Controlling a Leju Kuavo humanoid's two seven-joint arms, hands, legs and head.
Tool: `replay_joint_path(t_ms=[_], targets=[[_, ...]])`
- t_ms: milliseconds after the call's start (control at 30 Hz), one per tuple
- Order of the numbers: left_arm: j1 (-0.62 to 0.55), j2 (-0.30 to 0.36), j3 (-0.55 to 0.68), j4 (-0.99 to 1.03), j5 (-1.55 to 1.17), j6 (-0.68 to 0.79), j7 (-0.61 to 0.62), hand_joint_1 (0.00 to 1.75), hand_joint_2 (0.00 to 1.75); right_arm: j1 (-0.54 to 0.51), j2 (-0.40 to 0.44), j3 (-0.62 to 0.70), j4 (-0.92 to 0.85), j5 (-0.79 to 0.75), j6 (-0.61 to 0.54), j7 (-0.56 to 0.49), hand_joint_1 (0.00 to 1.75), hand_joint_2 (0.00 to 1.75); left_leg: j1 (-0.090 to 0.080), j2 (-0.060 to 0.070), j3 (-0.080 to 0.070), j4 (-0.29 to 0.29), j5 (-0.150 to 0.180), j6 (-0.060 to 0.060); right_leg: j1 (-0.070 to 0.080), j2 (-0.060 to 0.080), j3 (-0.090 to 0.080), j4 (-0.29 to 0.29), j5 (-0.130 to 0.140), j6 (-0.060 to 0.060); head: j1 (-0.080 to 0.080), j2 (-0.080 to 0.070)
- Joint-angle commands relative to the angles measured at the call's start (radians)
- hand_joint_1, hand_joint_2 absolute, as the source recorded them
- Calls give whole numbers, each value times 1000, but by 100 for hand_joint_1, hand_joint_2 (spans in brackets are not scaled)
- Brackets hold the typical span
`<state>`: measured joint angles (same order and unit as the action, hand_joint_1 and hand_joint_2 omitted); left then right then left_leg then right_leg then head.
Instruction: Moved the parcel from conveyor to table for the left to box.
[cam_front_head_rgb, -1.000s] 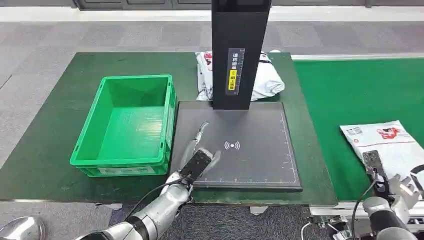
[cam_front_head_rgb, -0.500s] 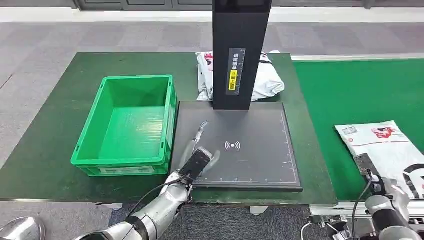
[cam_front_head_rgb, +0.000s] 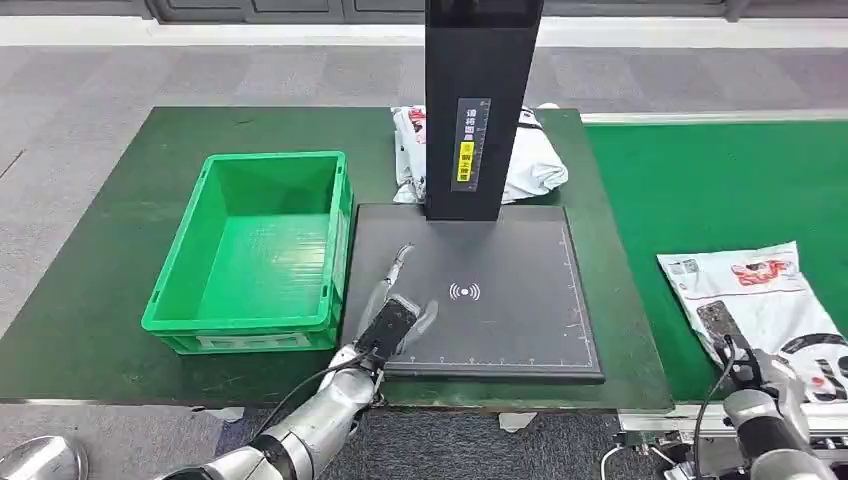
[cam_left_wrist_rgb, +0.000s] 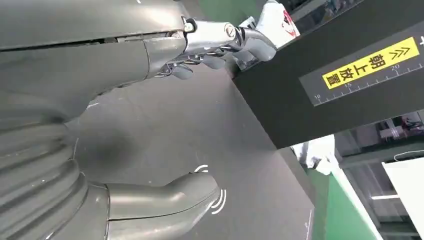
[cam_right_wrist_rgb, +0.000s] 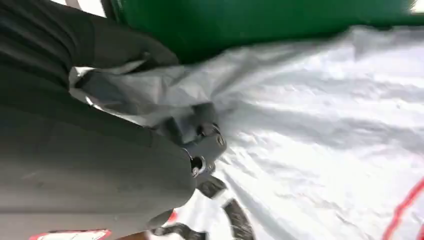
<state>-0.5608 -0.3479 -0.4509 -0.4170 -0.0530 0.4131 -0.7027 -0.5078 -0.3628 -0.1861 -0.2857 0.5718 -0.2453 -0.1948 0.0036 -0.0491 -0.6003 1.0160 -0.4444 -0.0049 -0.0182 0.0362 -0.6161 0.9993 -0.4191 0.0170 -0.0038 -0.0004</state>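
A white parcel (cam_front_head_rgb: 765, 290) with red and black print lies on the green conveyor belt (cam_front_head_rgb: 700, 190) at the right. My right hand (cam_front_head_rgb: 735, 345) sits on its near edge. In the right wrist view the right hand (cam_right_wrist_rgb: 100, 150) has crumpled grey-white parcel (cam_right_wrist_rgb: 310, 125) film bunched between its thumb and dark fingers (cam_right_wrist_rgb: 207, 142). My left hand (cam_front_head_rgb: 392, 318) lies open on the black scanner pad (cam_front_head_rgb: 510, 330), fingers stretched toward the black post (cam_front_head_rgb: 480, 100). The left wrist view shows the left hand (cam_left_wrist_rgb: 150, 50) holding nothing. The green box (cam_front_head_rgb: 275, 157) stands to the left of the pad.
A second white parcel (cam_front_head_rgb: 535, 165) lies behind the post on the green table (cam_front_head_rgb: 110, 250). The post rises over the pad's far side. Grey floor surrounds the table.
The parcel and my right hand have slid together to the left along the belt, toward the table. My left hand has stayed in place.
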Motion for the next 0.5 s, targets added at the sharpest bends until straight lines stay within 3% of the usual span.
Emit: replay_joint_path(t_ms=[33,100,133,267,367,400,500], targets=[[-32,25,70,45,-7,25,5,0,175,-87,56,-86,-45,4,-51,-169,175,175,-1,9,2,-1,-1,-1,0,2,-1,0,0,-2,0,0],[-28,31,77,37,-6,25,5,0,175,-96,77,-86,-58,0,-60,-196,175,175,0,13,3,-2,-2,-1,1,4,0,-2,1,-2,0,0],[-28,31,77,37,-6,25,5,0,175,-96,77,-86,-58,0,-60,-196,175,175,0,8,0,-1,-1,-1,0,4,-2,0,1,-1,0,0],[-18,44,92,9,-17,41,5,0,175,-26,171,-39,-271,-93,-14,-371,175,175,0,13,2,-2,-1,-1,1,5,-1,-1,1,-2,0,0],[-20,52,87,-3,-29,46,5,0,175,79,236,81,-503,-142,8,-361,175,175,1,8,-1,-2,-1,-1,1,5,-3,0,1,-2,0,0],[-22,52,88,-2,-29,45,5,0,175,99,246,105,-541,-148,-5,-333,175,175,1,13,2,-3,-2,-2,2,6,-2,-1,1,-3,0,0],[-22,52,88,-2,-29,45,5,0,175,99,246,105,-541,-148,-5,-333,175,175,1,4,-1,-2,0,-1,1,2,-2,1,0,-2,0,0]])
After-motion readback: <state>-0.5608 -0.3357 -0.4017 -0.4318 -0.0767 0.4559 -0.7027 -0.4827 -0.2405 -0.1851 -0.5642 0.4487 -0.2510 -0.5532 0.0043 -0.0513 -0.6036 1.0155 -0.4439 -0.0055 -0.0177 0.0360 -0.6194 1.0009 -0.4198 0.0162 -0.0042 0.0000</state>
